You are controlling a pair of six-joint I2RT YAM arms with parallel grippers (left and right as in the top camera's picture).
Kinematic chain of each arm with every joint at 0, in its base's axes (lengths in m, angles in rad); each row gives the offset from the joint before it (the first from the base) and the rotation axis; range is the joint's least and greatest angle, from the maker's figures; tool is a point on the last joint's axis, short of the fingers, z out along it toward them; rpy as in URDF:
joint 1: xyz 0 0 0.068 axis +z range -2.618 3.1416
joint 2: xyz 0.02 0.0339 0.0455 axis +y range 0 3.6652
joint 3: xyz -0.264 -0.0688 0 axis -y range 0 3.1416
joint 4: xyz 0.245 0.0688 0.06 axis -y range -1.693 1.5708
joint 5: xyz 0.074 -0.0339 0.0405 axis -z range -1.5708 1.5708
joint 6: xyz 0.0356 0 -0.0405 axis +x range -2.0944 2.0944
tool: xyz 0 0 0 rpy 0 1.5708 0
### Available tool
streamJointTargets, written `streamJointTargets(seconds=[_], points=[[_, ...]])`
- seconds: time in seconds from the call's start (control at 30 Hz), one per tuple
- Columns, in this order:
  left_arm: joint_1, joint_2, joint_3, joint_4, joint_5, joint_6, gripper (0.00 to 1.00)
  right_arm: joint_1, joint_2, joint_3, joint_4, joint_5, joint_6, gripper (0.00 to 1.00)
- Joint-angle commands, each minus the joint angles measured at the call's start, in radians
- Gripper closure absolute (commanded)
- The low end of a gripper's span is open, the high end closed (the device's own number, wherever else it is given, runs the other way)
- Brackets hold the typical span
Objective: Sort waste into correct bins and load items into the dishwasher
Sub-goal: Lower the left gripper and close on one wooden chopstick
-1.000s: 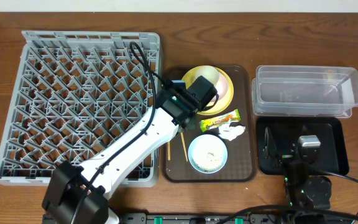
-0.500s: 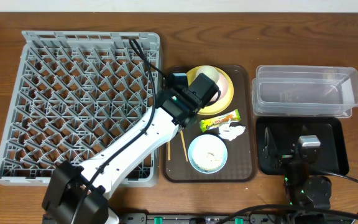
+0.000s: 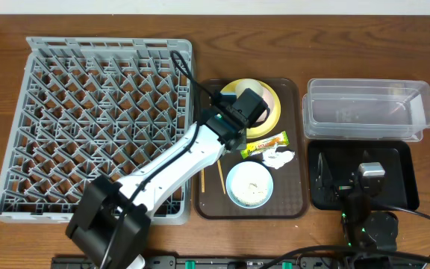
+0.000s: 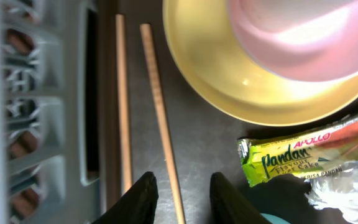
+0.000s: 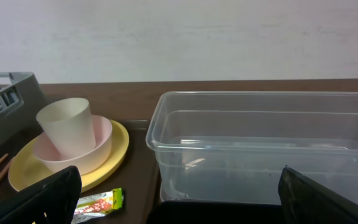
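Observation:
On the brown tray, my left gripper [image 3: 235,123] [image 4: 179,202] hangs open low over the chopsticks [image 4: 160,118]. Its jaws straddle the right-hand stick without touching it; the other stick [image 4: 123,106] lies outside, along the tray's edge. The yellow plate [image 4: 210,81] [image 5: 114,155] carries a pale pinkish-white bowl [image 5: 98,146] with the small white cup [image 5: 67,127] in it. The snack wrapper [image 3: 265,144] [image 4: 309,152] and the tissue [image 3: 278,157] lie right of the sticks. A light blue bowl [image 3: 249,184] holds beige scraps. My right gripper [image 3: 349,178] [image 5: 185,205] rests wide open on the black tray [image 3: 394,157], facing the clear tub [image 3: 368,108] [image 5: 266,149].
The grey dish rack [image 3: 103,119] [image 4: 36,112] fills the left of the table, right beside the brown tray [image 3: 293,202]. My left arm reaches diagonally over the rack's near right corner. Bare wood runs along the far edge.
My left arm has swung slightly to the right, bringing its gripper further over the brown tray towards the plate. The right arm and the objects have not moved.

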Motion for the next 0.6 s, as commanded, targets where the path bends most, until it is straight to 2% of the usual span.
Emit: streamJointTargets(seconds=[0.0,0.2,0.3,0.37,0.57], points=[[0.010,-0.004,0.023,0.015,0.062,0.070,0.77,0.006,-0.002,-0.001,-0.004,-0.001,-0.009,0.01],[0.010,-0.002,0.043,0.026,0.122,0.098,0.81,0.006,-0.002,-0.001,-0.004,0.000,-0.009,0.01],[0.014,-0.002,0.079,0.030,0.178,0.146,0.92,0.006,-0.002,-0.001,-0.004,0.000,-0.009,0.01],[0.014,-0.002,0.125,0.011,0.209,0.194,0.92,0.006,-0.002,-0.001,-0.003,0.000,-0.009,0.01],[0.029,-0.002,0.278,-0.137,0.208,0.229,0.92,0.006,-0.002,-0.001,-0.004,0.000,-0.009,0.01]])
